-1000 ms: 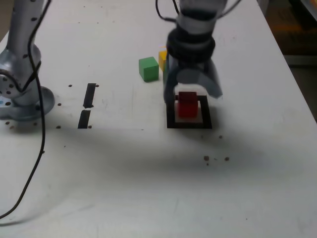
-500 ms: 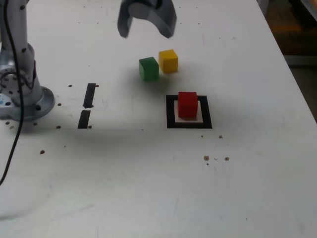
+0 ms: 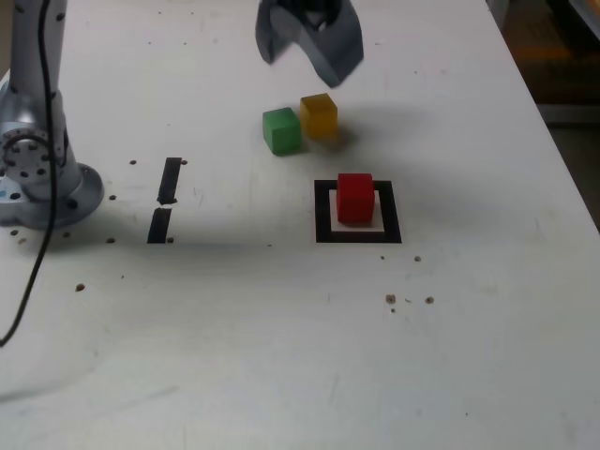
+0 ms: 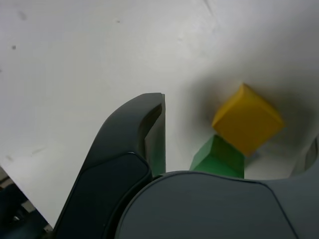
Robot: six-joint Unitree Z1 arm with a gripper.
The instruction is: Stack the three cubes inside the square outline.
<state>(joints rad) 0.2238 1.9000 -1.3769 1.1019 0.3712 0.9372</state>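
The red cube stands alone inside the black square outline. Behind it, the green cube and the yellow cube sit close together on the white table, the green one toward the exterior view's left. My gripper hangs open and empty above and just behind this pair. In the wrist view one dark finger shows beside the yellow cube and the green cube, both below the open jaws.
Two short black tape strips lie at the exterior view's left, near the arm's grey base. A black cable trails down from it. Small dark specks dot the table in front of the square.
A second ago my open gripper straddled the red cube in the square. It has lifted off, swung back and to the left, and now shifted right above the green and yellow cubes.
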